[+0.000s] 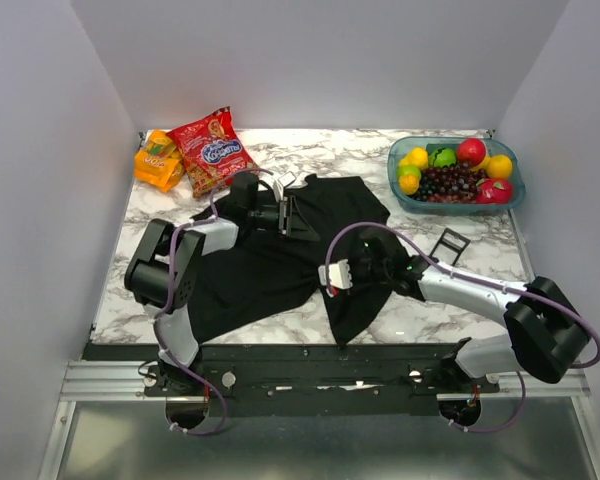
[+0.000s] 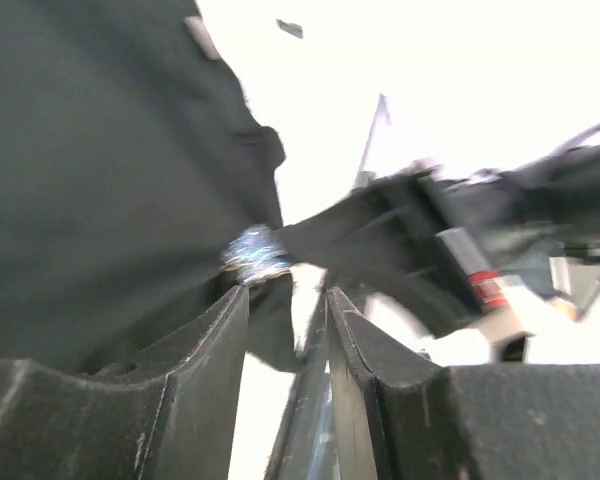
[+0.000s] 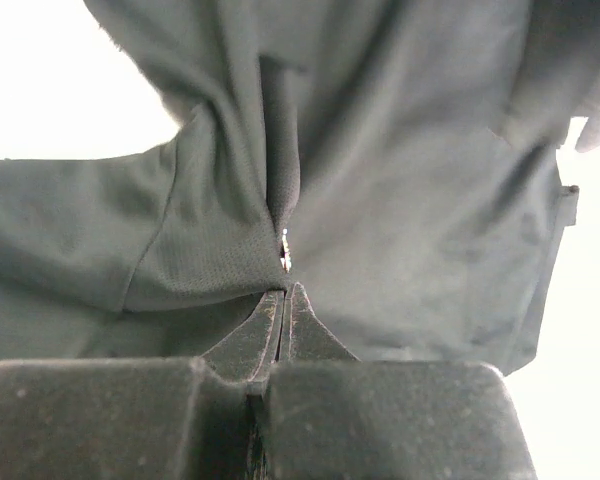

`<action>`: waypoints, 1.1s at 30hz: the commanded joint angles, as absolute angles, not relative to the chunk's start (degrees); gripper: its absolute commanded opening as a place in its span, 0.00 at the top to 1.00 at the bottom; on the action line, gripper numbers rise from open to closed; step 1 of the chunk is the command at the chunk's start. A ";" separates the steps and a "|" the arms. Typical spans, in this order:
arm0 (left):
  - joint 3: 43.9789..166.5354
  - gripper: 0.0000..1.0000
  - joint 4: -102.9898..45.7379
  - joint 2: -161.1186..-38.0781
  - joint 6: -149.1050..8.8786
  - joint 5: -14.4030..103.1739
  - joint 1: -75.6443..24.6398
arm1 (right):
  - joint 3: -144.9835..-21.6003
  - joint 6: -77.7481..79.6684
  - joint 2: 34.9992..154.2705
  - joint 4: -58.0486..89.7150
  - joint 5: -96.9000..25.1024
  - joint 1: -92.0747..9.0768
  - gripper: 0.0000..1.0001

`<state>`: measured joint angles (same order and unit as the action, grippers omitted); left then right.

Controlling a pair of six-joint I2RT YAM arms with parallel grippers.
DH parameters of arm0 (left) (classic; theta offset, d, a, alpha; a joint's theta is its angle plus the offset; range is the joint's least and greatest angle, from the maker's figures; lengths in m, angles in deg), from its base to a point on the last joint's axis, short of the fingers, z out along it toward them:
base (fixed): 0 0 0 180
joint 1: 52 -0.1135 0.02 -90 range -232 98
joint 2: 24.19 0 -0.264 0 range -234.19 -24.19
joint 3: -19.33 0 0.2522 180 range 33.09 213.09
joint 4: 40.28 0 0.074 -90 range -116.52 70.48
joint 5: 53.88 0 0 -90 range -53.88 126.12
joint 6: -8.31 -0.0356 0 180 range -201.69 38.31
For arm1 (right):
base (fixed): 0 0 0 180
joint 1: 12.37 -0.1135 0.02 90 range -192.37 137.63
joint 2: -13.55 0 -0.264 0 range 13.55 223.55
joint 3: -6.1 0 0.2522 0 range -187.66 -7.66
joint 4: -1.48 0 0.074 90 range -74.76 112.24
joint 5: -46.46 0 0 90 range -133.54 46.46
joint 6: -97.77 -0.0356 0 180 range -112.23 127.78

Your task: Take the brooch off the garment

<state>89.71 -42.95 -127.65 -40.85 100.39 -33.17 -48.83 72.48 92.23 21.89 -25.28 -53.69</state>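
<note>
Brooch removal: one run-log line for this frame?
phase: brooch not yet off | right gripper: shut on garment fold | left gripper: open, tips short of brooch | brooch: on garment

The shirt [image 1: 270,265] lies in the middle of the table [image 1: 420,320]. Snack packets [image 1: 212,150] sit at the far left and a bowl [image 1: 393,178] of fruit [image 1: 460,170] at the far right. A small tray [image 1: 450,243] lies just right of the shirt. The brooch [image 3: 285,250] sits on the shirt.
</note>
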 commanded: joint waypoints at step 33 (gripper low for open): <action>88.11 0.58 -69.13 -139.42 -13.86 110.47 -26.69 | -23.92 88.90 91.78 -35.48 -25.26 -56.58 0.99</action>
<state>88.64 -58.53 -138.01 -21.73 106.75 -27.97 -24.67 87.43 91.05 -30.15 -25.43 -56.25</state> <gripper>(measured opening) 0.450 0.009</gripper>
